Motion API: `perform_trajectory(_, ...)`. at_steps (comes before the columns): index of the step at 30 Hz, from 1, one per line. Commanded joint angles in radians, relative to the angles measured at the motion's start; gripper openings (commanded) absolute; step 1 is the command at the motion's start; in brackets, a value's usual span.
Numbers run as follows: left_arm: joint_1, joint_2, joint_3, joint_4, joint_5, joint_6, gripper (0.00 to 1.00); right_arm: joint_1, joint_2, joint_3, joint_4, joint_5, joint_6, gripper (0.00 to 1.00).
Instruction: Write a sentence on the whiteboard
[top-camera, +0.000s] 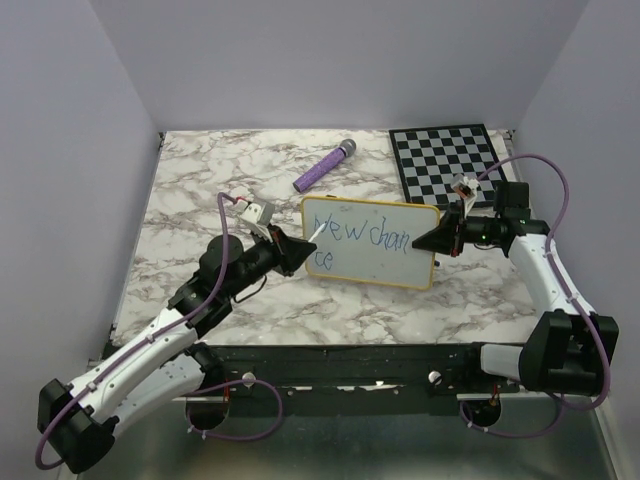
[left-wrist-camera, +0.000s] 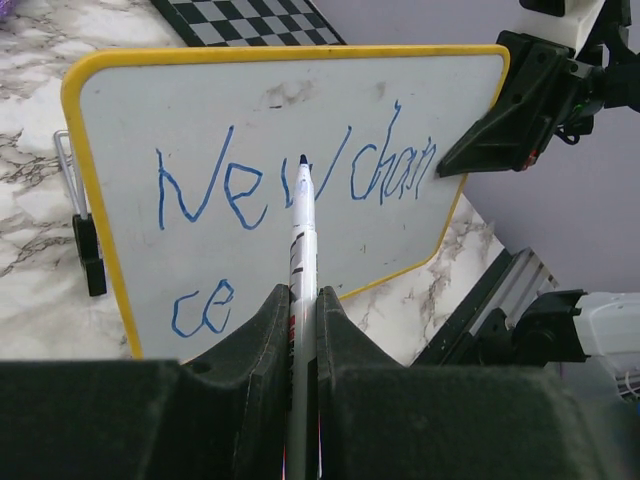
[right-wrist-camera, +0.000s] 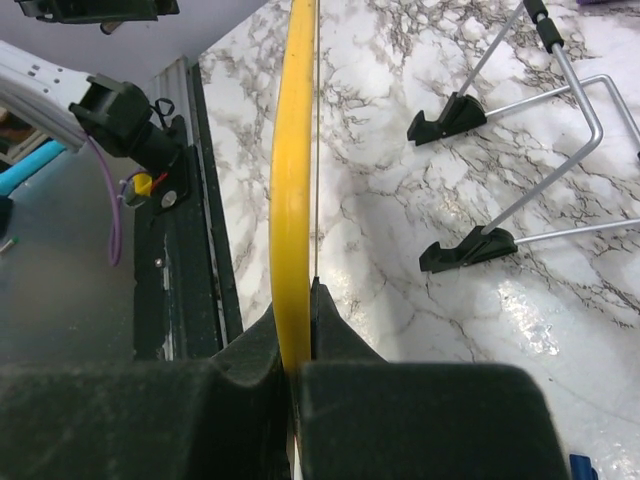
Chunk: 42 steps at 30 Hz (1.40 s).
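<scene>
The whiteboard (top-camera: 372, 243) is held up above the counter (top-camera: 200, 170), right fingers (right-wrist-camera: 345, 345) pinching its edge, left fingers (left-wrist-camera: 250, 345) clamped on the marker (left-wrist-camera: 300, 230), lettering (left-wrist-camera: 380, 170) half done, so next I'd guess the tip must drop beside "ce" to carry on.

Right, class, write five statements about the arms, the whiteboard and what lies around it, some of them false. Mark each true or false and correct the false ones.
1. The left gripper is shut on a marker. True.
2. The right gripper hangs open, clear of the whiteboard. False: it is shut on the whiteboard's yellow edge.
3. The lettering is blue. True.
4. The lower line reads "await". False: it reads only "ce".
5. The purple tube lies on the chessboard. False: it lies on the table, beside the chessboard.
</scene>
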<state>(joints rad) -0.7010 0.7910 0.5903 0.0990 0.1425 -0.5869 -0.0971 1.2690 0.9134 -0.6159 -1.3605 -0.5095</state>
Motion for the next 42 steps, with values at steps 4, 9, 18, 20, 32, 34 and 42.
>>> perform_trajectory(4,0.008,-0.032,0.014,-0.11,0.002,0.025,0.0,-0.018,-0.022,0.035,-0.004,-0.144,0.008,0.01)
perform_trajectory(9,0.009,0.019,-0.02,-0.078,0.023,0.013,0.0,-0.018,-0.019,0.002,0.071,0.036,0.083,0.01)
perform_trajectory(18,0.008,0.132,-0.121,0.031,0.098,-0.027,0.0,-0.018,0.05,0.004,0.055,0.126,0.062,0.01)
perform_trajectory(20,0.008,0.166,-0.139,0.062,0.106,-0.027,0.0,-0.018,0.061,0.007,0.045,0.133,0.057,0.01)
perform_trajectory(32,-0.018,0.353,-0.173,0.286,0.106,-0.054,0.0,-0.018,0.061,0.01,0.028,0.107,0.037,0.01)
perform_trajectory(34,-0.025,0.373,-0.17,0.307,0.103,-0.059,0.0,-0.018,0.063,0.01,0.022,0.106,0.031,0.01)
perform_trajectory(42,-0.081,0.433,-0.162,0.375,0.048,-0.062,0.0,-0.018,0.055,0.013,0.021,0.103,0.028,0.0)
